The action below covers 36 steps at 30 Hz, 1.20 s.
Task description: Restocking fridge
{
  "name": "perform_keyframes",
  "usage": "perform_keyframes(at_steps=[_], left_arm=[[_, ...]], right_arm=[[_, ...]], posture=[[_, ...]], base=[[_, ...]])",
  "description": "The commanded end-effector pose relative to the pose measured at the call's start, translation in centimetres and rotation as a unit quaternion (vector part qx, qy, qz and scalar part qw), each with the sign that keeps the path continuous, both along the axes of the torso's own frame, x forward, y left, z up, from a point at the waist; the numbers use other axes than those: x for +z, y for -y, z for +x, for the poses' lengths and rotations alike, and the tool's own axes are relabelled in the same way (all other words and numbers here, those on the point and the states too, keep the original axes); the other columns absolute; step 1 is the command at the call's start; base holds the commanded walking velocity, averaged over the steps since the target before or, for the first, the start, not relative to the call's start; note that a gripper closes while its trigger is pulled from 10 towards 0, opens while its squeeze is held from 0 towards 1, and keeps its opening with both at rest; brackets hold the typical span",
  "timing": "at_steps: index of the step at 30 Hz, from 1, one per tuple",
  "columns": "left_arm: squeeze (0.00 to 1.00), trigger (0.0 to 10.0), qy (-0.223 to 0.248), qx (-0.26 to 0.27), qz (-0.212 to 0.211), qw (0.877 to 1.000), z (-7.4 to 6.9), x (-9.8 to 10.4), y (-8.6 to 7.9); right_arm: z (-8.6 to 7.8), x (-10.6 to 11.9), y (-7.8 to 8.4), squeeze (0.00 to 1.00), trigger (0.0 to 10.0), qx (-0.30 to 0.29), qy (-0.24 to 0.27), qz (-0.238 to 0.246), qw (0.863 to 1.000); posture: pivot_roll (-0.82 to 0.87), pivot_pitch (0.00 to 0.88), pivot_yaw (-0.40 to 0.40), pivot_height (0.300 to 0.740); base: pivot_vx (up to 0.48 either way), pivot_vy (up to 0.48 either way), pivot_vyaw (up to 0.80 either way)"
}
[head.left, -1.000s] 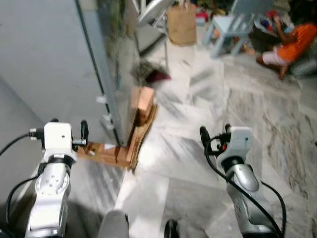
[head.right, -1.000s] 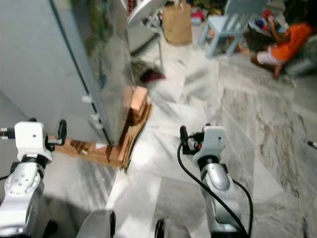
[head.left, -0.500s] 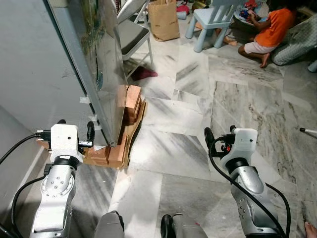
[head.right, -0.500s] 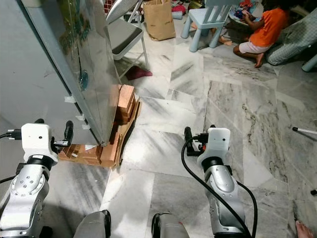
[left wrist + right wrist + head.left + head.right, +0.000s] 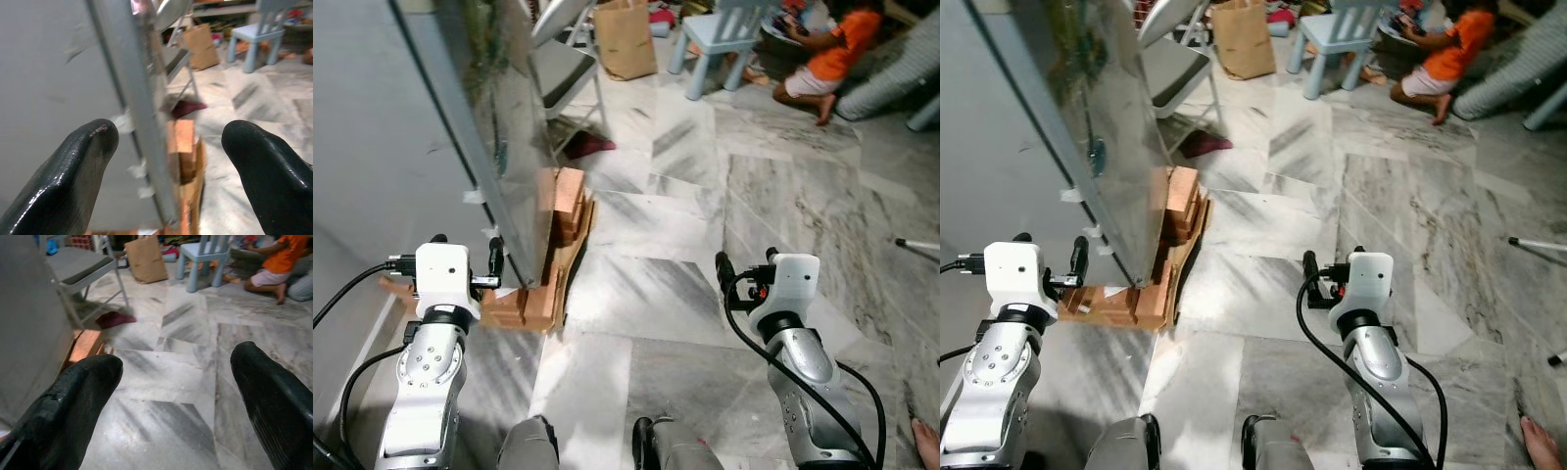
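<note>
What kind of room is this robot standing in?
Probably a lived-in family home: a marble floor, a small blue child's chair, a folding chair and a tall grey fridge on wooden blocks.

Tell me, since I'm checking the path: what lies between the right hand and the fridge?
Bare marble floor, as the left eye view shows. The right hand hovers over it, and wooden blocks lie under the base of the fridge.
</note>
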<state>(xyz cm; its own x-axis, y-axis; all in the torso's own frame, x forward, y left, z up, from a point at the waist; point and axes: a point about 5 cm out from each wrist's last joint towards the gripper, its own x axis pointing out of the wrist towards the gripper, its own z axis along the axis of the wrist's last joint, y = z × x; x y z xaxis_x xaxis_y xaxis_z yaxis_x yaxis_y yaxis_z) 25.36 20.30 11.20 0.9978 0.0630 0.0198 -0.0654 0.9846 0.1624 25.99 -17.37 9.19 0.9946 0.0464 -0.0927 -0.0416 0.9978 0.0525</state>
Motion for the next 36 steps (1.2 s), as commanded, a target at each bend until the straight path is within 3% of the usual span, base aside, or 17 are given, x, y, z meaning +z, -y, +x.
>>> perform_keyframes(at_steps=[1, 18, 36], left_arm=[[0.0, 10.0, 0.01, -0.004, 0.001, 1.0, -0.01, 0.45, 0.15], [0.0, 10.0, 0.009, -0.007, -0.001, 1.0, 0.25, 0.49, 0.29], [0.0, 10.0, 0.01, -0.016, -0.005, 1.0, 0.26, 0.54, 0.43]], right_arm=[[-0.14, -0.16, 0.51, 0.0, 10.0, -0.013, -0.002, -0.001, 1.0], [-0.13, -0.21, 0.51, 0.0, 10.0, -0.014, -0.002, -0.002, 1.0], [-0.11, -0.35, 0.5, 0.0, 10.0, -0.014, -0.007, -0.003, 1.0]], posture=[[0.08, 0.142, -0.068, 0.74], [0.08, 0.144, -0.067, 0.74], [0.08, 0.148, -0.07, 0.74]], base=[[0.337, 0.0, -0.44], [0.315, 0.0, 0.0], [0.0, 0.0, -0.12]])
